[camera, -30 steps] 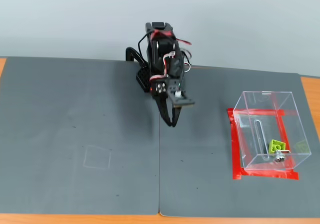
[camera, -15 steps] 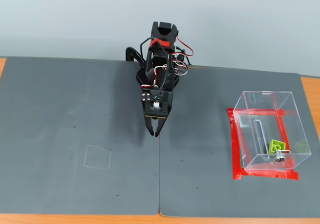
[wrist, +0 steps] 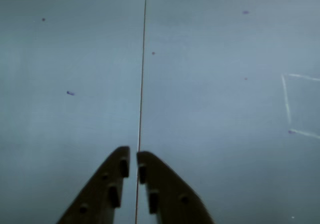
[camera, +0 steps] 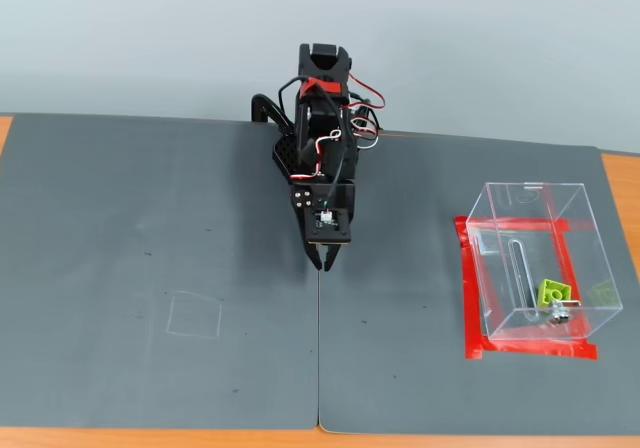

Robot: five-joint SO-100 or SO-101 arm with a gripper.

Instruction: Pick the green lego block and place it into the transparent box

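The green lego block [camera: 553, 293] is being seen inside the transparent box [camera: 541, 264], on its floor near the front wall, well apart from the gripper [camera: 327, 264] and to its right in the fixed view. The box is being framed by red tape [camera: 466, 290] on the grey mat [camera: 150, 268]. The arm [camera: 322, 128] is being held folded over its base, the gripper pointed down above the mat seam [wrist: 141, 84]. In the wrist view the gripper [wrist: 133, 164] is being kept nearly closed and empty, with only a thin gap between the tips.
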